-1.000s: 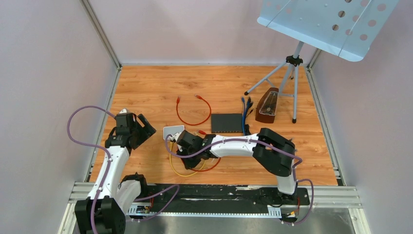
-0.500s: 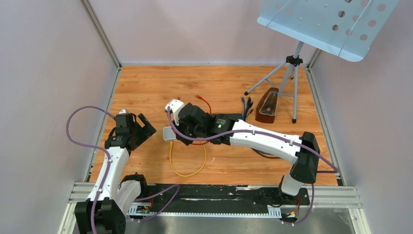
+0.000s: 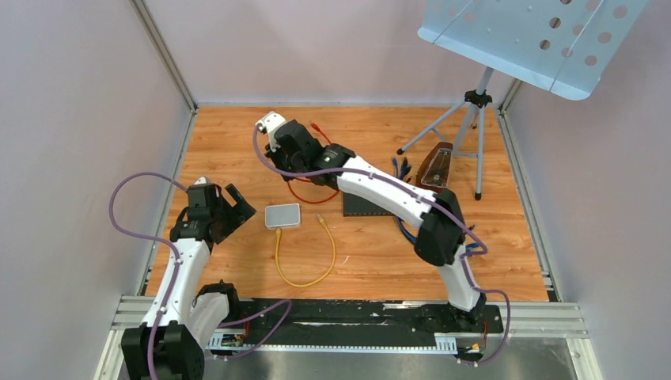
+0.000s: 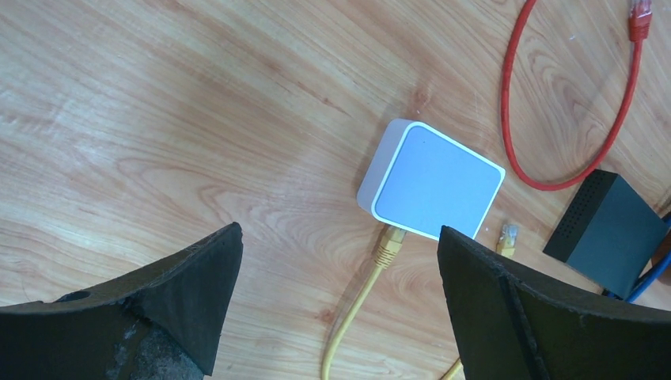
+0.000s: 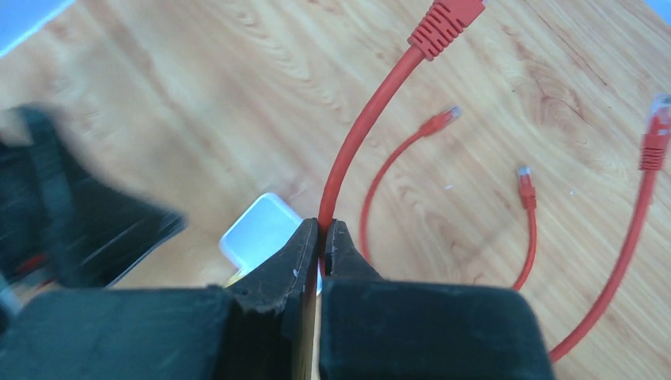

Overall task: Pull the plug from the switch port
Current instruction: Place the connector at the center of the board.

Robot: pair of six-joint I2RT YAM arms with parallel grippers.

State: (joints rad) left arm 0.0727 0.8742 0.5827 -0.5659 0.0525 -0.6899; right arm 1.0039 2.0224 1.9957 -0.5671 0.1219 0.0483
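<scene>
Bright, even light; the red cable (image 5: 365, 131) casts only a faint, soft shadow. Left of it the right wrist view is blurred; right of it all is sharp

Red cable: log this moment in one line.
right fingers: shut on red cable | plug: free | left fingers: open, near white box

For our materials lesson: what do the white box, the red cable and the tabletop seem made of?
White box: smooth plastic, likely; soft sheen, rounded corners. Red cable: rubbery jacket, held up in the air. Tabletop: wood or wood-look laminate; grain shows.
</scene>
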